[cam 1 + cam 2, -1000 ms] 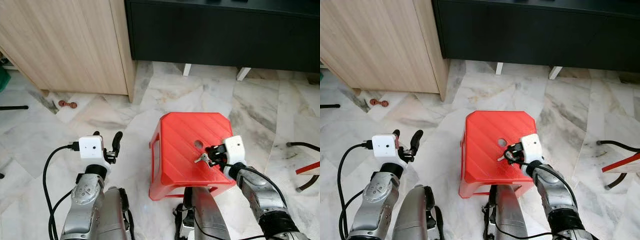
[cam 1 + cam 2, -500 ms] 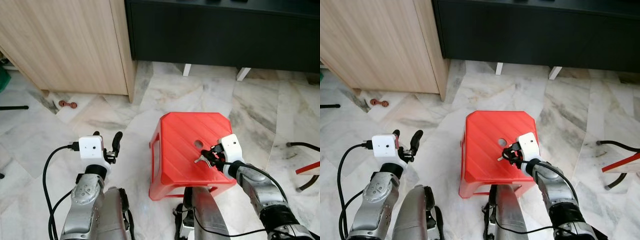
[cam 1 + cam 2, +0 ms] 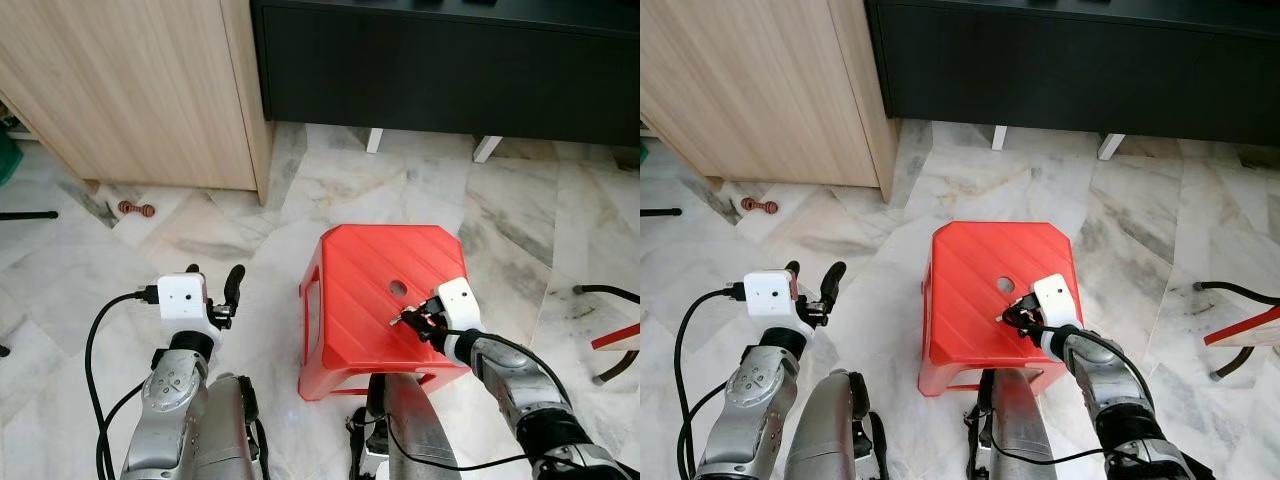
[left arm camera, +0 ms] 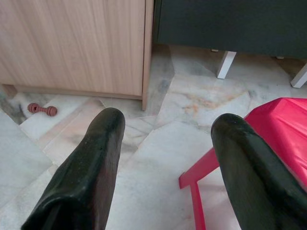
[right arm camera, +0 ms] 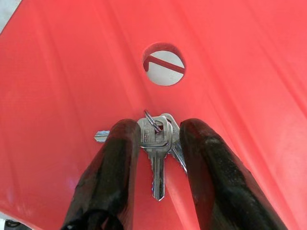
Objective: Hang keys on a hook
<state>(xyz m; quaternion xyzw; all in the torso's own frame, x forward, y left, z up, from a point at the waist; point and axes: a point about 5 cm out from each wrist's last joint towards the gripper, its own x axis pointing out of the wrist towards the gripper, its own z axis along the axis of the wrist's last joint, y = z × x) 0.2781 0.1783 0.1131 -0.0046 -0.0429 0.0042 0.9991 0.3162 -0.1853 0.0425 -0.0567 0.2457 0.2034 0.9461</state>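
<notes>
Now, near to far, taken from the head and wrist views:

Right pincer (image 5: 154,153): it is lying low on the stool (image 3: 360,290), its two black fingers (image 5: 112,167) straddling the keys (image 5: 156,139). The fingers are narrowly spread and just about touching the bunch on either side; I cannot tell whether they are actually pinching it.

Keys: a small bunch on a ring is lying flat on the stool's red top, just short of the round hole (image 5: 164,63). One blade is pointing back toward the wrist, another is sticking out sideways past a finger. Any stamped writing on the key heads is too small to read.

Why so held: the pincer is coming in flat, likely because the keys are thin and are lying flush on ribbed plastic, so the fingers need to close on the heads from both sides.

Left pincer (image 4: 168,158): it is hanging idle over the marble floor (image 3: 120,270), fingers wide apart, probably kept clear of the work.

Stage: judging by this, the pick-up is not yet finished and the hanging is still to come.

Farther off: a wooden cabinet (image 3: 130,90) and a dark cabinet (image 3: 450,70) are standing behind, with a small red dumbbell-shaped thing (image 3: 136,209) on the floor by the wood.
</notes>
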